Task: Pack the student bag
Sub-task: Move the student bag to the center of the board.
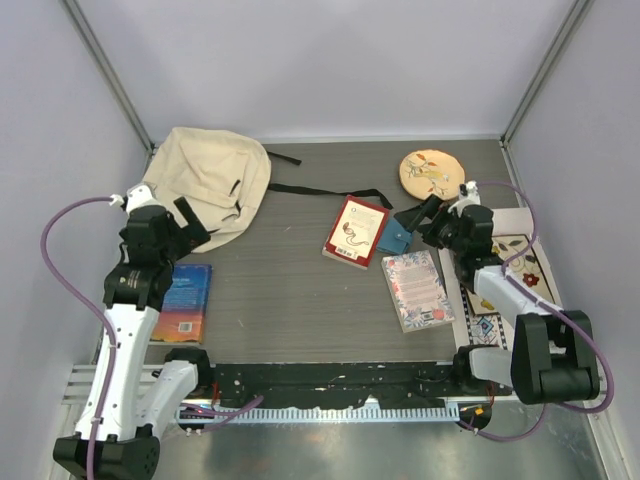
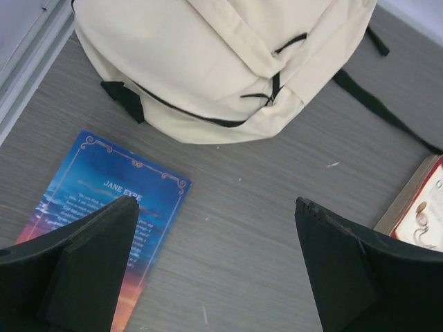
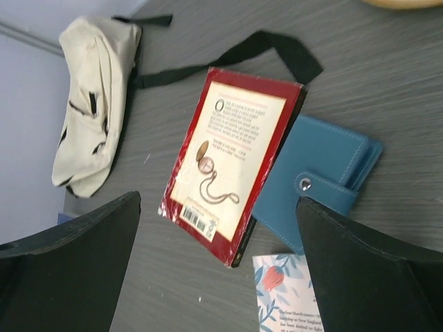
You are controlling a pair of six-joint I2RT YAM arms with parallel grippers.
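Note:
The cream student bag [image 1: 212, 180] lies flat at the far left, its black strap trailing right; it also shows in the left wrist view [image 2: 221, 62] and the right wrist view [image 3: 93, 104]. My left gripper [image 1: 188, 226] is open and empty, above the table at the bag's near edge, and in its own view [image 2: 218, 263] the jaws stand wide apart. A blue "Jane Eyre" book [image 1: 185, 300] [image 2: 104, 207] lies just near it. My right gripper [image 1: 418, 216] [image 3: 218, 270] is open and empty, above a red book [image 1: 355, 232] [image 3: 232, 159] and a blue wallet [image 1: 395, 238] [image 3: 318, 180].
A floral-covered book [image 1: 417, 290] [image 3: 284, 297] lies near the right arm. A round tan embroidered disc [image 1: 431, 173] sits at the back right. A flat patterned mat [image 1: 515, 275] lies under the right arm. Grey walls close in the sides and back.

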